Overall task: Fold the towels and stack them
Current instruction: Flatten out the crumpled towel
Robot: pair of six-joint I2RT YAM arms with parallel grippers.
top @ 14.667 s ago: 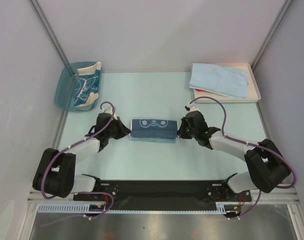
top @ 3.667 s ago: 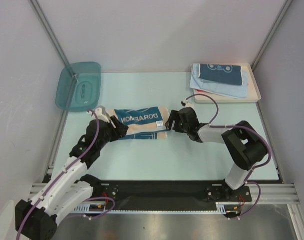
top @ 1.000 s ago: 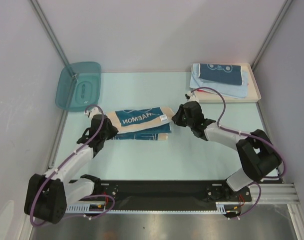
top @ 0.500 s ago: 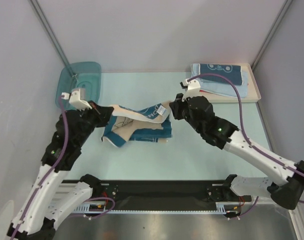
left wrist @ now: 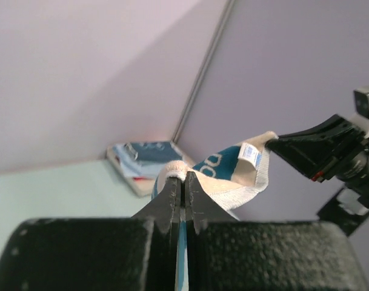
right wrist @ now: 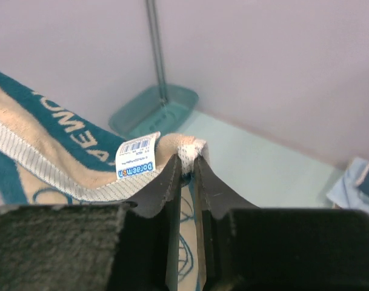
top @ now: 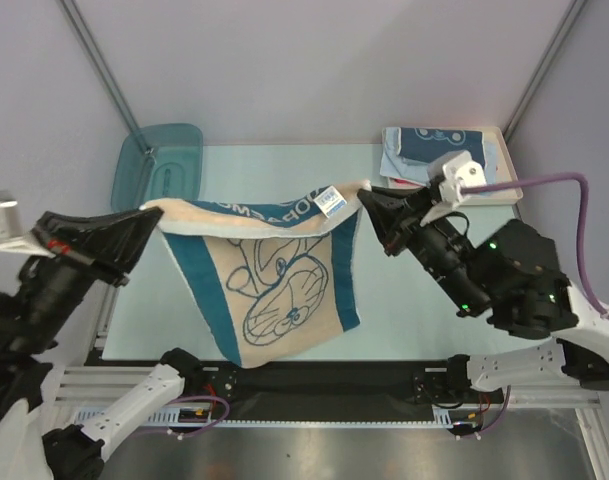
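Note:
A long beige towel with teal border and a cartoon cat (top: 274, 285) hangs spread in the air above the table, held by its two top corners. My left gripper (top: 152, 212) is shut on the left corner (left wrist: 179, 173). My right gripper (top: 367, 193) is shut on the right corner (right wrist: 190, 151), beside the white label (right wrist: 136, 156). The towel's lower edge hangs near the front of the table. A folded dark-blue towel (top: 429, 140) lies on a light-blue towel (top: 394, 162) in the cream tray (top: 508, 165) at the back right.
The translucent blue bin (top: 159, 165) stands at the back left corner and shows in the right wrist view too, bin (right wrist: 154, 109). Grey walls with metal posts close in the table on three sides. The black rail of the arm bases (top: 324, 380) runs along the near edge.
Both arms have risen sharply and moved apart, lifting the beige towel off the table. It was bunched on the surface a moment ago and now hangs open.

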